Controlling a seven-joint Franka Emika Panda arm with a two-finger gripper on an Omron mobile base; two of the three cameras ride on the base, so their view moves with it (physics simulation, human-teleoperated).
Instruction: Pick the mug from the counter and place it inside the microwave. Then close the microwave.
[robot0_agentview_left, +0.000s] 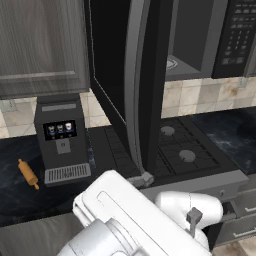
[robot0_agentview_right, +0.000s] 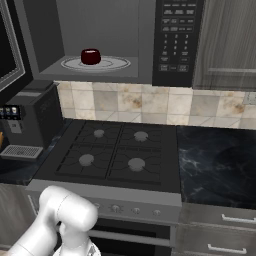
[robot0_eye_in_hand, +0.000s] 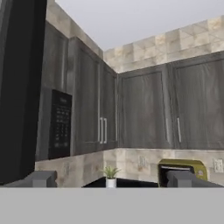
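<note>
We've got the mug (robot0_agentview_right: 90, 56) sitting on the plate (robot0_agentview_right: 114, 64) inside the microwave (robot0_agentview_right: 145, 40), door (robot0_agentview_left: 127, 75) open. Jaws spread wide, holding nothing.

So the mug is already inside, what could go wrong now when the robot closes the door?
1. The wide dark glass microwave door stands fully open across the black gas stovetop; a push near its hinge may close it only partly.
2. The open end effector faces the grey wall cabinets, not the door, so its swing back might bump the door edge.
3. A hard slam could shift the small dark red mug on the glass turntable.
</note>
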